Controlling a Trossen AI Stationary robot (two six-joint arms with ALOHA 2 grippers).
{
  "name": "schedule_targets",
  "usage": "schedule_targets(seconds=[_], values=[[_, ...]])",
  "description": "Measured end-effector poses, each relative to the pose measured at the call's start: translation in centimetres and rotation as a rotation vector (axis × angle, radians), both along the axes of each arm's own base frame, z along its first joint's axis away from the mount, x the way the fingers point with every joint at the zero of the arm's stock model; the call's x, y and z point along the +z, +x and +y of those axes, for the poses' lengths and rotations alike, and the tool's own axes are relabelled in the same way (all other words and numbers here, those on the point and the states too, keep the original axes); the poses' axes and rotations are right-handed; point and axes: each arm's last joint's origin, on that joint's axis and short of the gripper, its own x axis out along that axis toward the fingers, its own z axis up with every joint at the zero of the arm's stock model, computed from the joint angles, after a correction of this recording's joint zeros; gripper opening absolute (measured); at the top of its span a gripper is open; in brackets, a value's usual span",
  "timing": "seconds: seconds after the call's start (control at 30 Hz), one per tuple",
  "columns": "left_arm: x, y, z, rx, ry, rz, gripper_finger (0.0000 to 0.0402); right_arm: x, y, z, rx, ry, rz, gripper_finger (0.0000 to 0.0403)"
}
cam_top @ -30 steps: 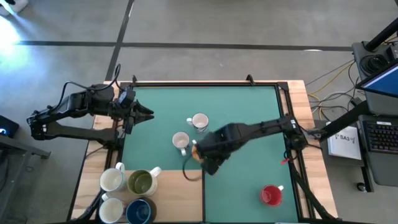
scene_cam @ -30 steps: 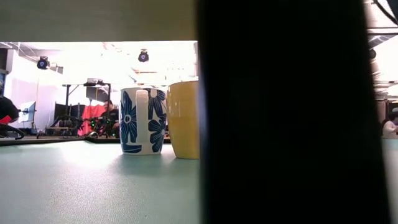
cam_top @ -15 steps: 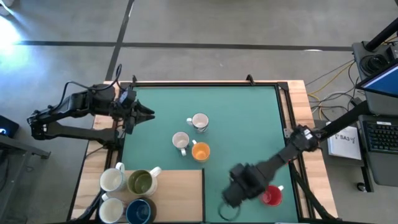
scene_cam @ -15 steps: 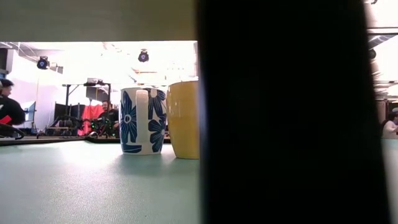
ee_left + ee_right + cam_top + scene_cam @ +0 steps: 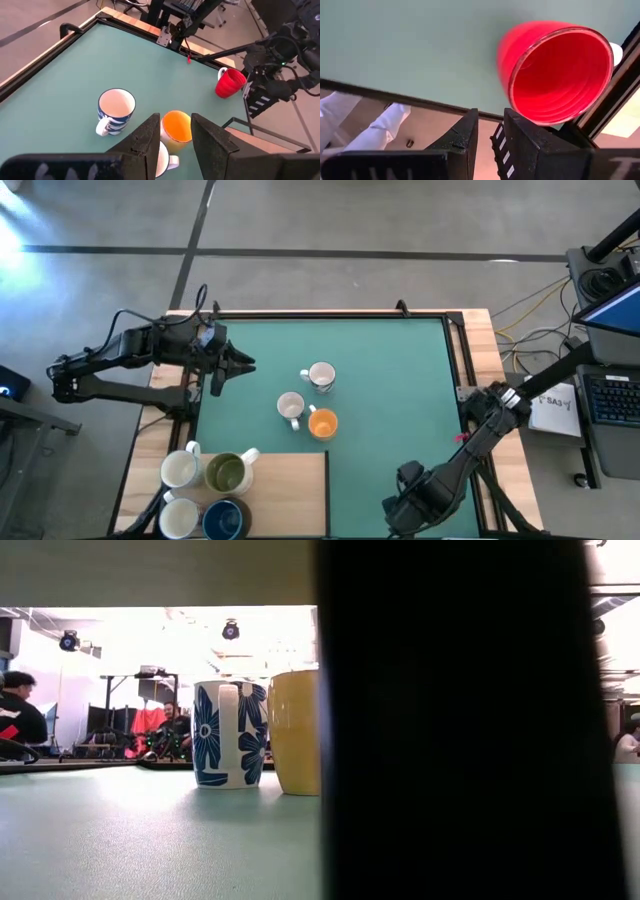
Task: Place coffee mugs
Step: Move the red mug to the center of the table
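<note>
A blue-flowered white mug [image 5: 320, 376], a plain white mug [image 5: 290, 406] and an orange mug [image 5: 322, 423] stand upright mid-table. Several more mugs, white [image 5: 180, 470], olive [image 5: 226, 473] and dark blue [image 5: 222, 520], stand on the wooden board. My right gripper [image 5: 408, 508] hangs at the near right corner, pointing down and open narrowly. The arm hides the red mug in the high view. In the right wrist view the red mug [image 5: 560, 70] stands just beyond the fingers [image 5: 490, 114], untouched. My left gripper [image 5: 238, 365] waits at the far left, narrowly open [image 5: 176, 120].
The wooden board [image 5: 295, 480] fills the near left of the table. A black rail [image 5: 465, 380] runs along the right edge, and the near edge lies close under my right gripper. A broad dark shape [image 5: 450, 720] blocks the right of the low view.
My right gripper has swung from the orange mug mid-table toward the near right corner, sinking and rolling its wrist, and now hangs by the red mug. The orange mug stays upright where it was.
</note>
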Motion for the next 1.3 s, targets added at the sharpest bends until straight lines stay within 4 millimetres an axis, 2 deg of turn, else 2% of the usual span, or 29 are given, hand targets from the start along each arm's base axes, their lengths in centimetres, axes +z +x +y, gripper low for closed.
schedule_targets(seconds=[0.47, 0.57, 0.67, 0.77, 0.9, 1.03, 1.3], values=[[0.0, 0.1, 0.0, 0.002, -0.02, 0.002, 0.0092, -5.7, -1.5, -0.9, -0.007, -0.071, 0.068, 0.008], [0.0, 0.1, 0.0, 0.004, -0.024, 0.002, 0.0092, -6.1, -1.7, -1.1, 0.022, -0.08, 0.079, 0.0061], [0.0, 0.1, 0.0, 0.006, -0.031, 0.001, 0.0092, -6.2, -1.7, -1.2, 0.066, -0.073, 0.066, 0.0024], [0.0, 0.1, 0.0, 0.006, -0.031, 0.001, 0.0092, -6.2, -1.5, -1.5, 0.107, -0.065, 0.066, 0.0014], [0.0, 0.1, 0.0, 0.005, -0.031, 0.001, 0.0092, -5.7, -0.2, -2.3, 0.194, -0.023, 0.027, 0.0013], [0.0, 0.1, 0.0, 0.005, -0.031, 0.001, 0.0092, -5.0, 1.9, -4.3, 0.332, -0.021, -0.063, 0.0012], [0.0, 0.0, 0.0, -0.002, -0.016, -0.002, 0.0092, -3.8, 5.9, -10.0, 0.53, -0.043, -0.164, 0.0013]])
